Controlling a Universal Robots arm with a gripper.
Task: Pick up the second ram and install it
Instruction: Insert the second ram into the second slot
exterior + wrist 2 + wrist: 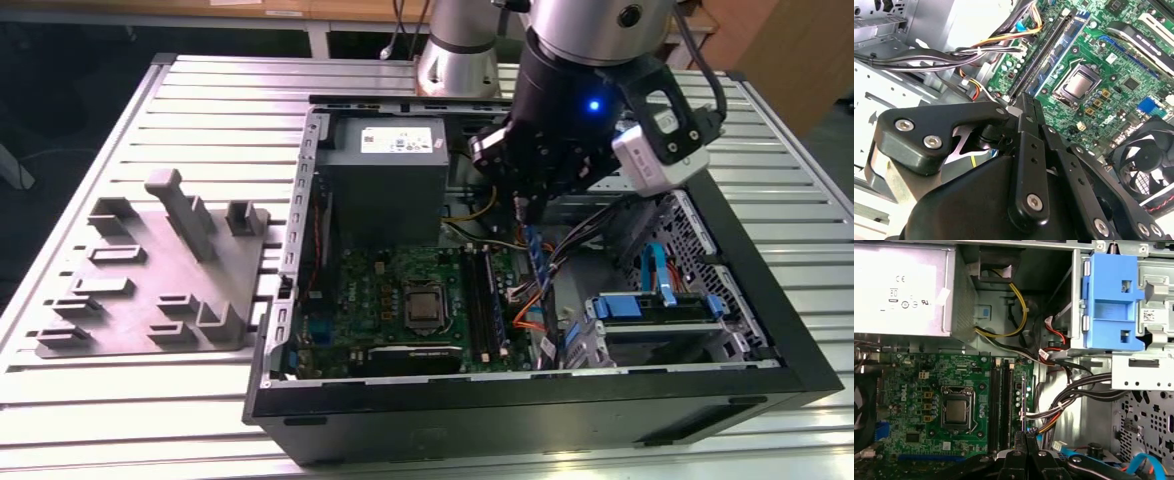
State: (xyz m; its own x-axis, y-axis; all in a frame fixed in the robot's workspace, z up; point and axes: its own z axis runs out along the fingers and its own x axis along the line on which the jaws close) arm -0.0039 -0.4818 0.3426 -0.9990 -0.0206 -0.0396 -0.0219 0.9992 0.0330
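My gripper (523,212) hangs inside the open computer case, shut on the second ram (535,250), a thin dark blue-green stick that points down toward the motherboard. In the first wrist view the ram (1024,400) shows edge-on, reaching out from the shut gripper (1025,437). It sits just beside the two long black memory slots (1002,405), on the side away from the processor socket (956,411). In the second wrist view the ram's chip face (1061,47) runs along the black slots (1041,57), beyond the gripper (1026,100).
A grey power supply (387,165) stands at the case's back. Black, orange and yellow cables (1069,390) lie close beside the slots. A blue drive caddy (1111,300), a fan (1144,165) and the black case wall (534,405) border the board. A grey fixture tray (160,270) lies on the exterior view's left.
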